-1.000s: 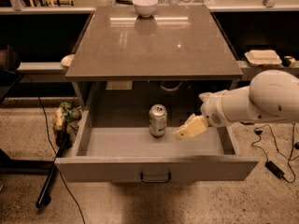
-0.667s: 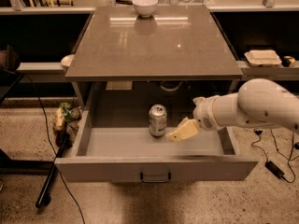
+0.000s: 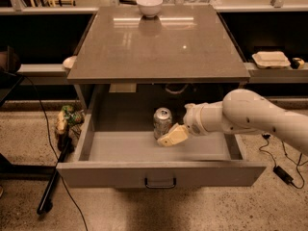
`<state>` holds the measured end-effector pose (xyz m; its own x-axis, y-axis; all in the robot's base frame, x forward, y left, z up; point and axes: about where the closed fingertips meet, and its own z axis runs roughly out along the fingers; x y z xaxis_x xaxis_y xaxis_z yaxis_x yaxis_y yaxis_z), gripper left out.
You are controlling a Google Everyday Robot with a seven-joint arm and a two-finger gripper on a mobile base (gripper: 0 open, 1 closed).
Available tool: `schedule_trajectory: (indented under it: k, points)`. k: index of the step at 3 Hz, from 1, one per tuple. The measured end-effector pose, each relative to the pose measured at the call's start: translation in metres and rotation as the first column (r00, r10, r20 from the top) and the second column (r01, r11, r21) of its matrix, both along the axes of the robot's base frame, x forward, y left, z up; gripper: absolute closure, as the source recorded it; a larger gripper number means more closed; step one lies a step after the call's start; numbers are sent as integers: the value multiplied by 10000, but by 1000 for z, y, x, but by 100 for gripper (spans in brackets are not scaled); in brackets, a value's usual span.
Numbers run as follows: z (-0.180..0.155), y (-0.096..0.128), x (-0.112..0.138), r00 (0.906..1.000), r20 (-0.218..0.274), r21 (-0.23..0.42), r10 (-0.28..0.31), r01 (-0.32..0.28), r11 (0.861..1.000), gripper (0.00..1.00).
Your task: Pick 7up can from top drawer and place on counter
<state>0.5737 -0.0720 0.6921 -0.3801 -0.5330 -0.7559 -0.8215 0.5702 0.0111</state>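
The 7up can (image 3: 162, 121) stands upright inside the open top drawer (image 3: 120, 147), near the middle of its floor. My gripper (image 3: 169, 137) reaches in from the right on a white arm and sits low in the drawer, just right of and in front of the can, very close to its base. The counter (image 3: 159, 42) is the glossy grey-brown slab above the drawer. The drawer's front panel carries a small dark handle (image 3: 160, 182).
A white bowl (image 3: 149, 6) stands at the far edge of the counter. A takeaway box (image 3: 272, 59) lies on a shelf at the right. A plant-like object (image 3: 67, 119) and a black stand (image 3: 53, 186) are on the floor at the left. Cables lie on the floor at the right.
My gripper and arm have moved left inside the drawer, from well right of the can to right beside it. The can has not moved.
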Motion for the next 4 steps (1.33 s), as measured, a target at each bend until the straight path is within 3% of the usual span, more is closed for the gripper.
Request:
schedule_trajectory:
  k: [2,3,4]
  points:
    - [-13,29,18,9994,176,422,282,-289,9987,3]
    - [-19,38,24,9992,173,659,371,-381,9971,18]
    - [-20,46,31,9988,297,1016,402,-430,9939,41]
